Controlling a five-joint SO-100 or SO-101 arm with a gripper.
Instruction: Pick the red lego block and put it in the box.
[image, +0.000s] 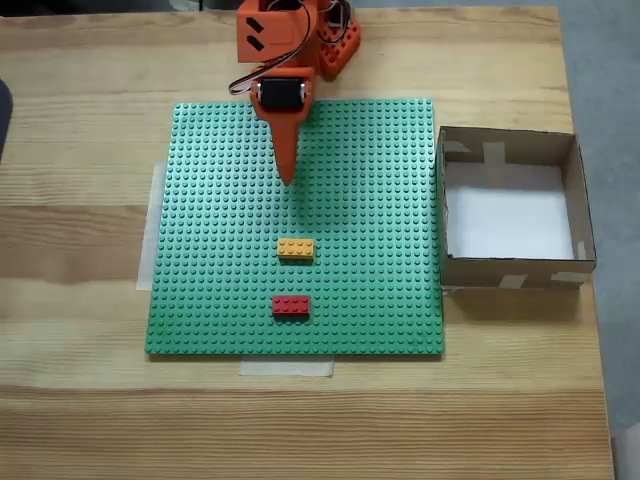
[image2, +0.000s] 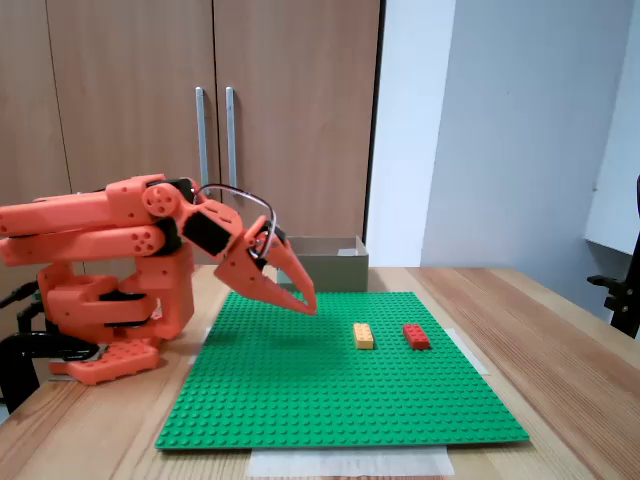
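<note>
One small red rectangular plastic lego block (image: 291, 306), farthest beyond jaw tips. One orange-yellow plastic brick (image: 295, 248), nearer the tips. One green studded square baseplate (image: 220, 250) below jaws. One shallow brown cardboard box (image: 575, 200), off to jaws' side.

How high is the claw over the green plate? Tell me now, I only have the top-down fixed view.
Observer: In the side fixed view the claw hangs clear above the green baseplate, tip slanting down, touching nothing.
Operator: Report its jaws.
Observer: They meet at the tip, with nothing between them.
Operator: Give me the box walls against the bricks.
Observer: The box walls stand clearly taller than the red lego block and the orange brick.
</note>
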